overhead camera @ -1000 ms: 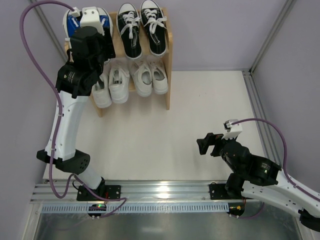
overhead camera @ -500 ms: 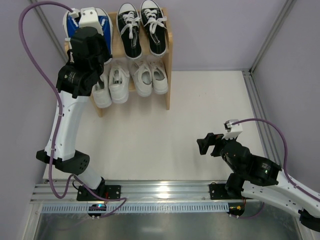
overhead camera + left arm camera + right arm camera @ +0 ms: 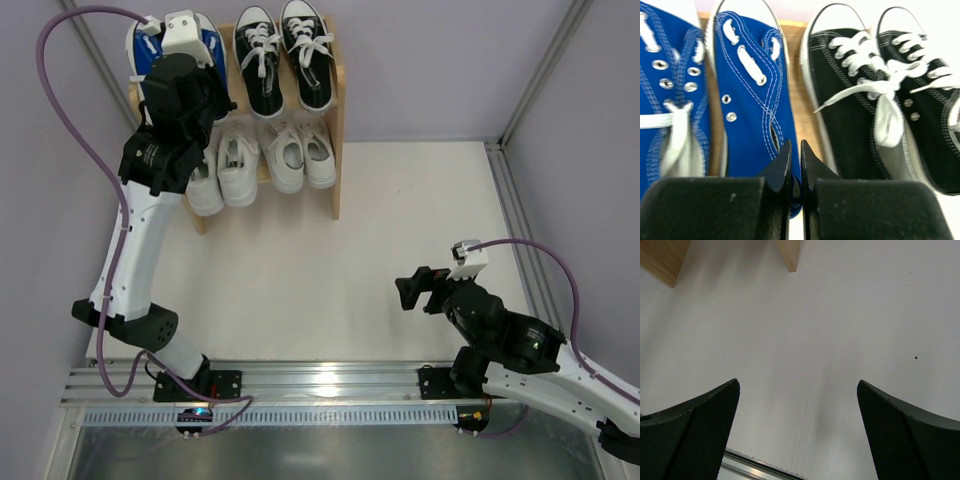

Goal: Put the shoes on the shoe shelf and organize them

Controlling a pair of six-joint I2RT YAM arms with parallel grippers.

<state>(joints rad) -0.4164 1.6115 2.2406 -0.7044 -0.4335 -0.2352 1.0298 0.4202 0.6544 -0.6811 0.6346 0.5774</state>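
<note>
**Left gripper (image 3: 795, 150) pinching right blue shoe (image 3: 747, 95) on shelf (image 3: 337, 130)**

The left arm is reaching over the top tier. Its fingers are pressed almost together with the shoe's blue fabric between them, and the tips are gripping the right blue shoe at its heel. The black pair (image 3: 855, 110) is resting beside the blue on the same tier, and two white pairs (image 3: 262, 160) are lining the lower one. Well apart, the right gripper (image 3: 797, 385) is hanging wide open over the table (image 3: 330, 270), holding nothing.
</note>
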